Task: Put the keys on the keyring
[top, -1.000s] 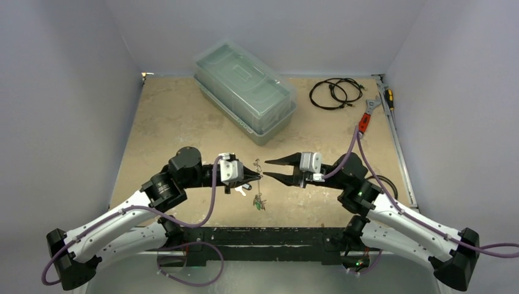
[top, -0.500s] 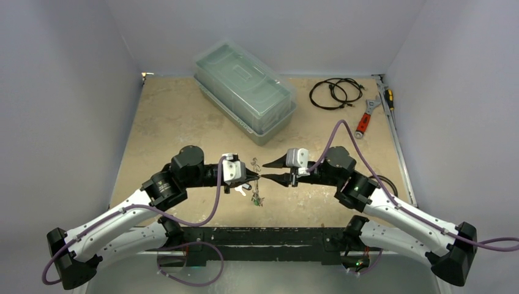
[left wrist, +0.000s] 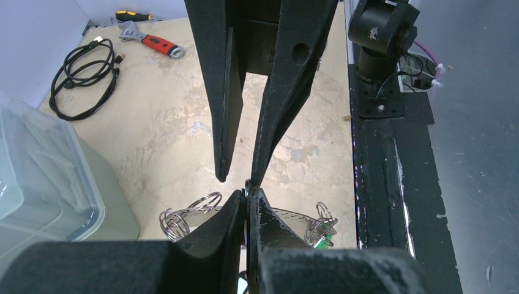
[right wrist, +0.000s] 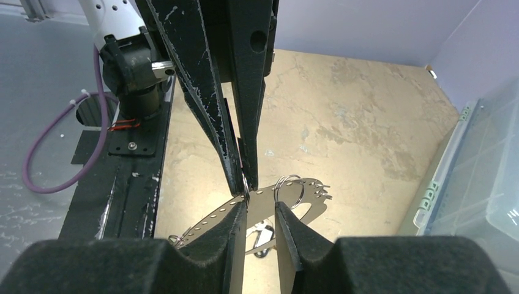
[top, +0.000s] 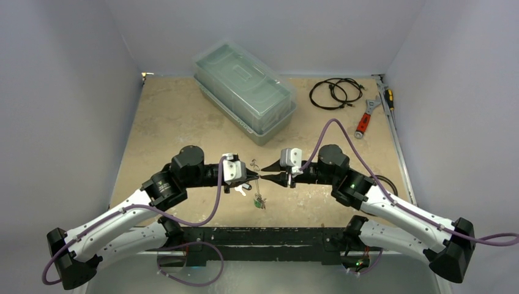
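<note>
Left wrist view: we note the left gripper (left wrist: 247, 196) clamped on the keyring (left wrist: 292, 215), seen edge-on. The right gripper (left wrist: 240, 176) meets it tip to tip, jaws parted. Split rings (left wrist: 183, 215) hang off the plate. The cable (left wrist: 82, 73) and wrench (left wrist: 153, 44) lie well apart.

A mottled beige table (top: 177, 122) carries a clear plastic lidded storage box (top: 245, 92), set askew at the middle of its far edge; a coiled black cable (top: 333, 93) lies toward the far right corner; a red-handled metal wrench (top: 365, 120) and a yellow-and-black screwdriver (top: 389, 98) lie beside the right edge.
</note>
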`<move>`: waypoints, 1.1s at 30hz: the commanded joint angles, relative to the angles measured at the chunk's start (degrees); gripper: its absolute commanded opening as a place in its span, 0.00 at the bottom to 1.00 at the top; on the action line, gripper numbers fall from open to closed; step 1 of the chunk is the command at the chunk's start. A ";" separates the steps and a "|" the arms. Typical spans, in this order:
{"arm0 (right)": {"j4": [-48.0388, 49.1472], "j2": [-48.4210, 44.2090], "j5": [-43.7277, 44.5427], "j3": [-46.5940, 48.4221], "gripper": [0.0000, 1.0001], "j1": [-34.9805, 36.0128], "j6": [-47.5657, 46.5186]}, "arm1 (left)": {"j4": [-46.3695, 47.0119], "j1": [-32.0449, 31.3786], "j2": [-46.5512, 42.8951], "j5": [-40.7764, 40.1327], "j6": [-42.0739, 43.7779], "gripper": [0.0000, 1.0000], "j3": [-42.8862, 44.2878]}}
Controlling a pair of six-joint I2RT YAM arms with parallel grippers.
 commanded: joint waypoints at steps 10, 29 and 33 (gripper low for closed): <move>1.07 0.75 -1.38 2.47 0.21 0.22 -0.68 | 2.03 0.22 0.24 0.94 0.89 0.00 2.93; 1.18 2.81 -3.45 2.71 0.07 0.22 -0.70 | 2.09 0.23 1.38 1.39 0.75 0.00 3.04; 1.65 2.45 -3.82 2.47 0.00 0.21 -0.79 | 1.90 0.18 1.55 1.30 0.70 0.00 3.00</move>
